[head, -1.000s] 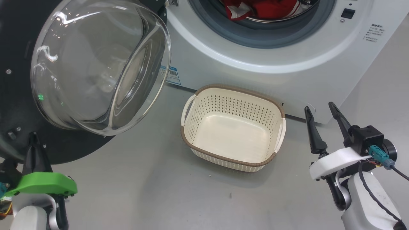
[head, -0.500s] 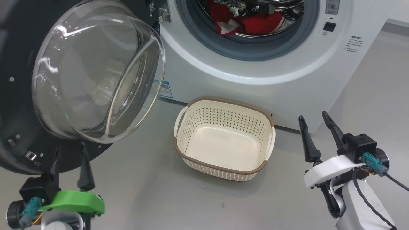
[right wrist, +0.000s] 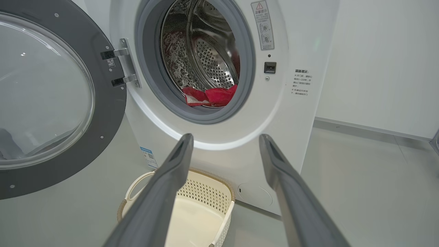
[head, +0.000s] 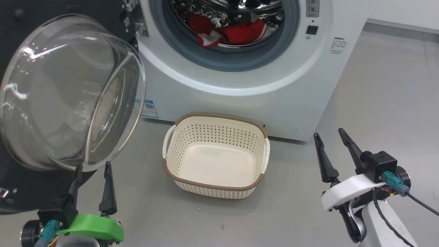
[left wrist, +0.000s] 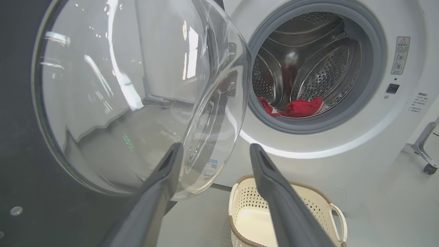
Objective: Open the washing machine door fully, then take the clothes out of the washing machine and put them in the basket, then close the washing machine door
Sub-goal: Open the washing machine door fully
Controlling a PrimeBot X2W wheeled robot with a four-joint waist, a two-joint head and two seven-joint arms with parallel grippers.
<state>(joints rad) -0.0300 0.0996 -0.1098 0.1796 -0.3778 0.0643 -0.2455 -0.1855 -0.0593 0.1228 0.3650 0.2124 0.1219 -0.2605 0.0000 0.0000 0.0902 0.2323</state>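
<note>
The red clothes (head: 226,32) lie low in the steel drum of the washing machine (head: 240,99), at 12 o'clock from the basket (head: 219,115), which stands on the grey floor (head: 377,85) just before the machine. The washing machine door (head: 68,92) hangs wide at the basket's 10 o'clock, its glass bowl bulging just above the left hand (head: 94,165). That hand's fingers stand apart. The right hand (head: 328,132), at the basket's 3 o'clock, is also spread, well apart from the clothes at its 11 o'clock.
</note>
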